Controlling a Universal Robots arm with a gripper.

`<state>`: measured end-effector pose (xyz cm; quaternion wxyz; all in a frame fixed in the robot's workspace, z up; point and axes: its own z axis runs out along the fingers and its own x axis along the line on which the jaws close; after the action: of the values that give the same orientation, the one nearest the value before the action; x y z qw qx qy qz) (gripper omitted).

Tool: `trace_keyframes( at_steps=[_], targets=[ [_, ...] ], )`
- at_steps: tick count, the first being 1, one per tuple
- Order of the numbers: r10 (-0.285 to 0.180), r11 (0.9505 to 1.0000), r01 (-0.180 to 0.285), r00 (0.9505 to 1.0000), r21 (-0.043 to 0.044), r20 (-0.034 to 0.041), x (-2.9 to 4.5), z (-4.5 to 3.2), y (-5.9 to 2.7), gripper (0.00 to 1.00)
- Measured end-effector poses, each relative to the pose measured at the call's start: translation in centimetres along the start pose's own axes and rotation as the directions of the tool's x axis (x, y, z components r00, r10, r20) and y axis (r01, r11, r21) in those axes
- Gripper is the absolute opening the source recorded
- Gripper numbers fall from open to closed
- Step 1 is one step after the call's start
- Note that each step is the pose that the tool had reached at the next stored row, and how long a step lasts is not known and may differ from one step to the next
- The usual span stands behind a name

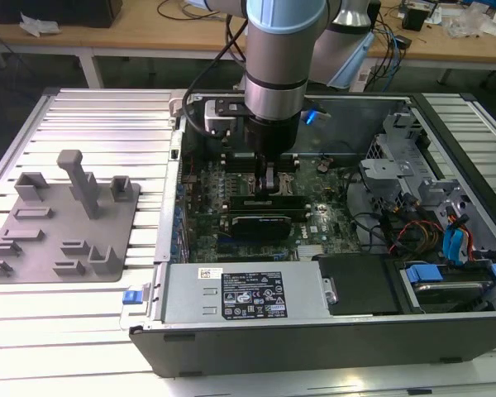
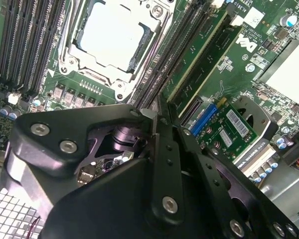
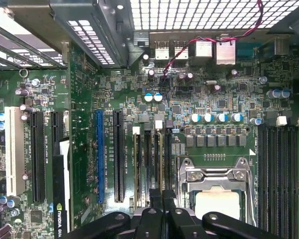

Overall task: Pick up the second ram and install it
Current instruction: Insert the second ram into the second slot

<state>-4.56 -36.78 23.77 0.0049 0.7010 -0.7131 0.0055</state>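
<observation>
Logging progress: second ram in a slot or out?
In a slot: the second ram stands on edge beside the processor socket, end effector at the middle of its length. Latched: cannot tell.

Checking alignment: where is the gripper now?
The gripper sits inside the computer case in the exterior view; in the first wrist view it is over the memory slots beside the processor socket.

Wooden workbench strewn with cables behind, ribbed pale metal tabletop, dark floor
</observation>
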Motion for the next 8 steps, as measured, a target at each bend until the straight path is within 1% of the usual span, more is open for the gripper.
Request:
trace_keyframes(
  at_steps=[3, 4, 6, 8],
  targets=[
    [0.0, 1.0, 0.0, 1.0, 0.0001, 0.0022, -0.01, 0.02, 0.0, 0.09],
    [0.0, 1.0, 0.0, 1.0, 0.0001, 0.0047, 0.0, 0.03, 0.0, 0.09],
    [0.0, 1.0, 0.0, 1.0, 0.0, 0.0076, -0.01, 0.04, 0.0, 0.09],
    [0.0, 1.0, 0.0, 1.0, 0.0, 0.0084, 0.0, 0.05, 0.0, 0.09]
  ],
)
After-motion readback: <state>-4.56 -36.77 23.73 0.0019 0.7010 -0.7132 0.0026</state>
